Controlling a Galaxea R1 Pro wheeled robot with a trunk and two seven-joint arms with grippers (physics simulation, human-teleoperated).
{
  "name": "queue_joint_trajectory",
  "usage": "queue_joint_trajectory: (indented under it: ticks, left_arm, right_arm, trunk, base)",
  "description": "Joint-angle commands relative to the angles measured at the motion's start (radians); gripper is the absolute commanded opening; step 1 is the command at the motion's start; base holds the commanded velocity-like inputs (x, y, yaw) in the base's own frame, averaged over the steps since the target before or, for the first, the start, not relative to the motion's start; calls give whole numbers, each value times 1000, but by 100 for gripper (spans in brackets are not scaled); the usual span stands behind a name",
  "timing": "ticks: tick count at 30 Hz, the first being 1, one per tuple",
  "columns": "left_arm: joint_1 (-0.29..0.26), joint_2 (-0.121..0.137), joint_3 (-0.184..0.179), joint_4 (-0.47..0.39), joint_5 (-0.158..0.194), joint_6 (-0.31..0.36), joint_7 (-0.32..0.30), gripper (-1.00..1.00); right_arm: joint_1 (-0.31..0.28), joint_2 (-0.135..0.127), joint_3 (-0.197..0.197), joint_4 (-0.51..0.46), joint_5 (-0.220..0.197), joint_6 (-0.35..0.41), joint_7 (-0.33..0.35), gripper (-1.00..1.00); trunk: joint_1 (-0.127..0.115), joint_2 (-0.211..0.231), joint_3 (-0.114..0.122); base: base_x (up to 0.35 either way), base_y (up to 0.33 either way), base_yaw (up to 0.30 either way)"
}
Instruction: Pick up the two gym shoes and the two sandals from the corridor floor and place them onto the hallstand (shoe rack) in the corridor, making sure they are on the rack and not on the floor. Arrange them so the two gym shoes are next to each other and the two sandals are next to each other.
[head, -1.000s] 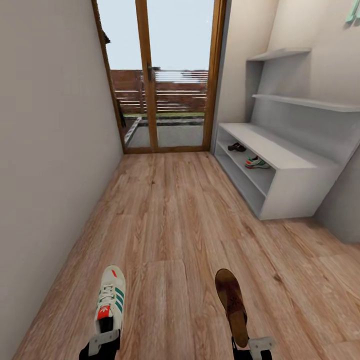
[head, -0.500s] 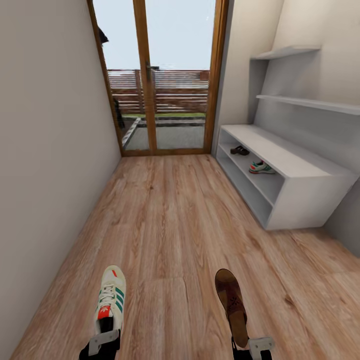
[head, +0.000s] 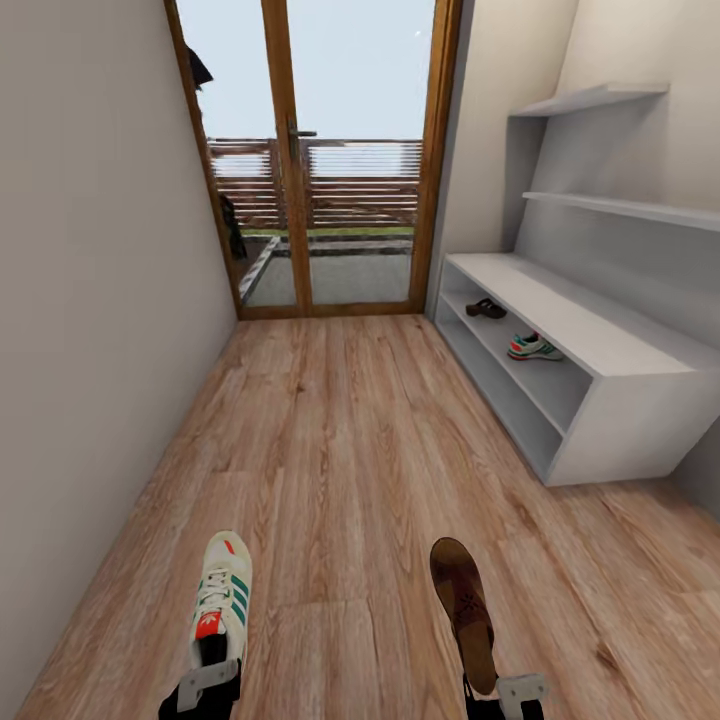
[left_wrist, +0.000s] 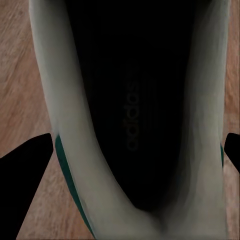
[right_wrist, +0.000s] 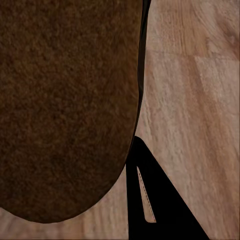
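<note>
Now, corridor floor (head: 350, 450): wood planks running to the glass door (head: 310, 170).
Hallstand (head: 610, 400): at my right, one sandal (head: 486, 308) and one gym shoe (head: 533, 348) on its middle shelf, apart.
Left gripper (head: 205, 685): my fingers clamp the other gym shoe (head: 222, 598) by its heel.
Right gripper (head: 505, 690): grips the other sandal (head: 463, 610) at the heel.

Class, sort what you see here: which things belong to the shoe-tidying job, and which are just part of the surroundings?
Part of the job:
- gym shoe held by the left gripper
- sandal held by the right gripper
- second gym shoe and second sandal, already on the hallstand

Just surroundings:
- corridor floor
- glass door
- wooden fence outside
</note>
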Motion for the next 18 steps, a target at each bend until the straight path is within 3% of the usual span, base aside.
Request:
queue_joint_trajectory:
  ticks: [1,18]
  left_arm:
    - [0,0,2,0,3,-3,0,-100]
    - [0,-1,2,-1,3,-3,1,-100]
  right_arm:
    - [-1,0,5,0,8,0,-10,-100]
    - [-1,0,5,0,8,0,-10,-100]
  trunk:
    - [0,0,-1]
    - [0,0,-1]
  base:
    - [340,0,0]
    - [340,0,0]
